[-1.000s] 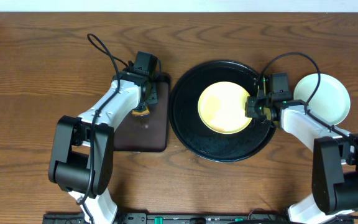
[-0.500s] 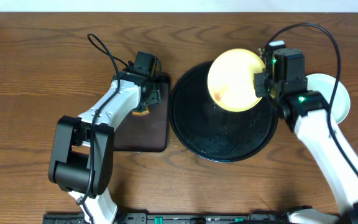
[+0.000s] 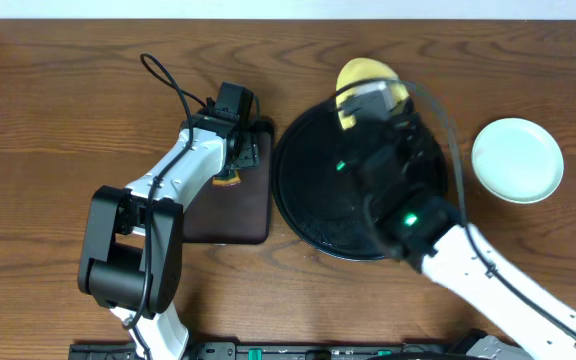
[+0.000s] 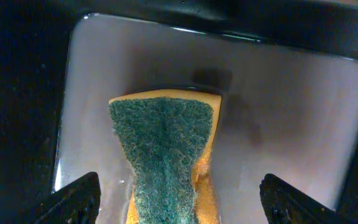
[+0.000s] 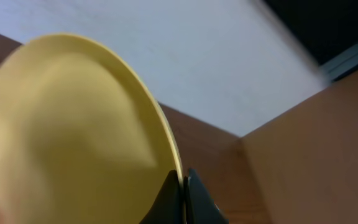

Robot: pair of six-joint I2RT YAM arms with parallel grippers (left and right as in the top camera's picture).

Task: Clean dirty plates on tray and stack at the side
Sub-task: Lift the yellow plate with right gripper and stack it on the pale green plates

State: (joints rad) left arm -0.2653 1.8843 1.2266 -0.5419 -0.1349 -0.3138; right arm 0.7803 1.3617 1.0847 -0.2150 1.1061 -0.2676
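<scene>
- yellow plate (image 3: 366,80): held in the air, tilted steeply, above the far rim of the black tray (image 3: 308,200).
- right fingers (image 5: 184,198): closed on its rim in a thin pinch.
- left fingers (image 4: 76,199): spread wide over the sponge (image 4: 163,155), holding nothing.
- mint plate (image 3: 517,160): flat, near the surface's right edge.
- judgement: the yellow plate looks stiff, light and glossy. It may pivot or slip in a rim pinch, so a deeper bite on the rim is safer.

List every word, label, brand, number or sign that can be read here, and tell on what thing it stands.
No readable text in any view.
The yellow plate, the mint plate, the black tray, the sponge and the brown tray bear no writing.
Any marks on the robot arms are too small to read.
</scene>
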